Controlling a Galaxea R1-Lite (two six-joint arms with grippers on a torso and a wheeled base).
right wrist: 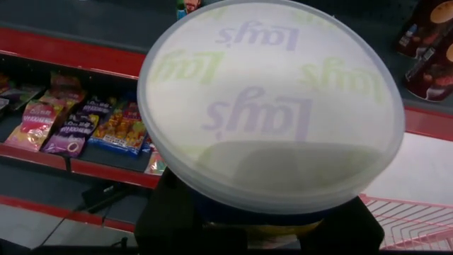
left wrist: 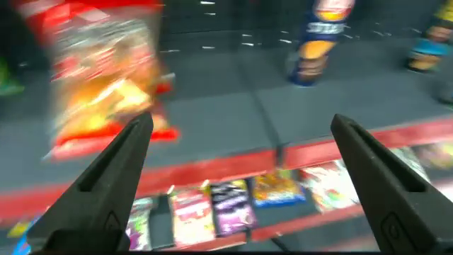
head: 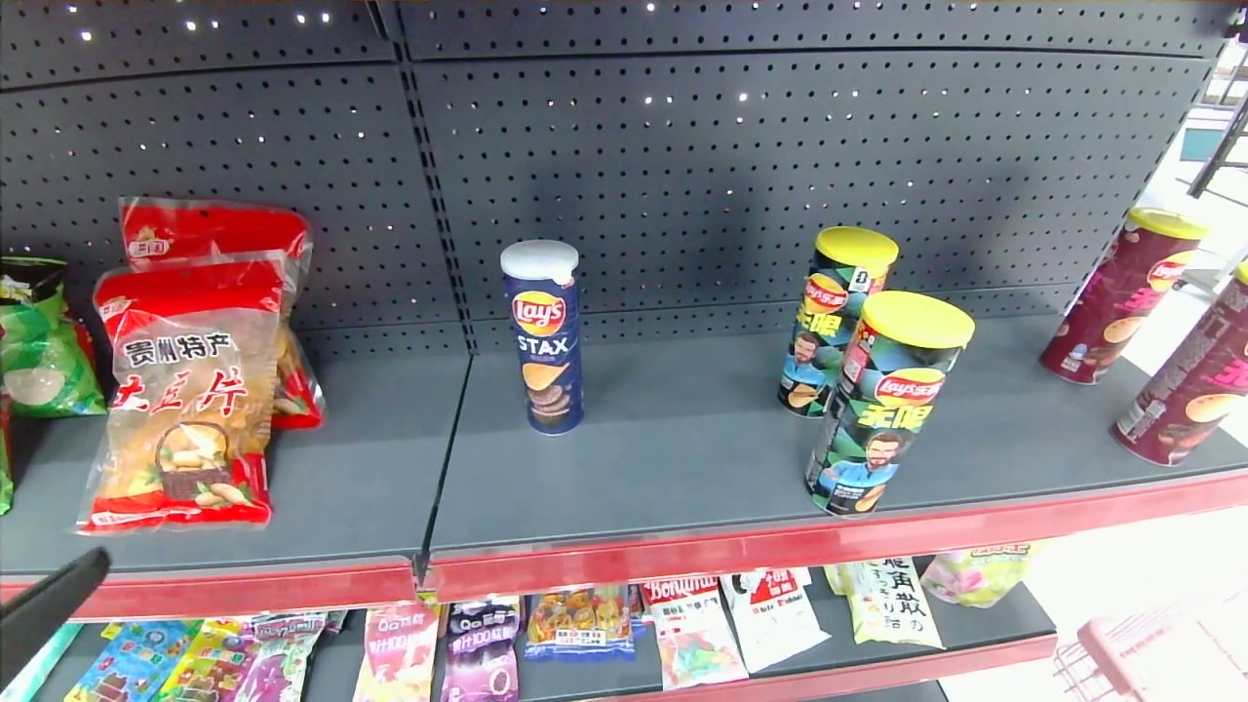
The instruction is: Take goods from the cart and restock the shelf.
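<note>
Low before the shelf's [head: 682,468] red front lip, the left claw [left wrist: 241,119] hangs released, its two black fingers [left wrist: 113,177] spread wide with nothing between them. The right claw [right wrist: 255,237] is grasping one can [right wrist: 269,106] under its white lid, out in front of the shelf and near the pink wire cart [right wrist: 414,219]. On the shelf stand five cans. One is a blue can [head: 544,336] with a white lid, alone near the middle. Two teal cans [head: 889,400] have yellow lids, one behind the other. Two maroon cans [head: 1121,292] stand at the right end. At the left end are two red bags [head: 185,390], one behind the other, and a green bag [head: 39,351] beside them. Many small packets [head: 585,624] lie in a row on the lower shelf [head: 985,639].
</note>
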